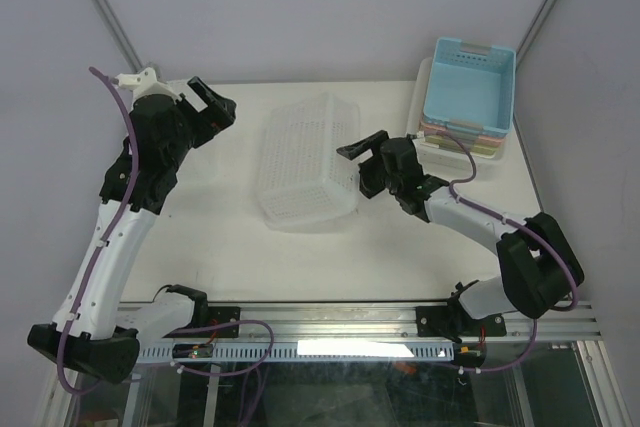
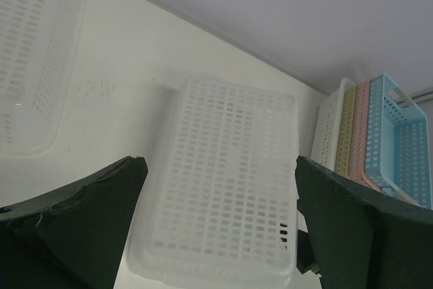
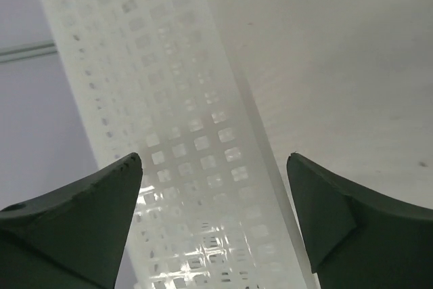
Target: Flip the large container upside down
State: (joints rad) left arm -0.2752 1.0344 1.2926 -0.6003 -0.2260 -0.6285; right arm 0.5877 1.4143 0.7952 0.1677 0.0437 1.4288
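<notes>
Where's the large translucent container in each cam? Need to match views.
Top external: large container, mid-table.
Left wrist: centre to lower frame.
Right wrist: close up, a diagonal band across left-centre.
Landmark: blue basket to its right; not in the right wrist view.

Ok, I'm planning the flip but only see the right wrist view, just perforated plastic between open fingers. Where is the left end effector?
Observer: The left end effector is open, left of the large container and apart from it.
Operator: Anything on my right?
Observer: A stack of baskets, blue on top, at the far right corner of the table.
Operator: Other tubs?
Observer: A second translucent tub lies left of the container.
</notes>
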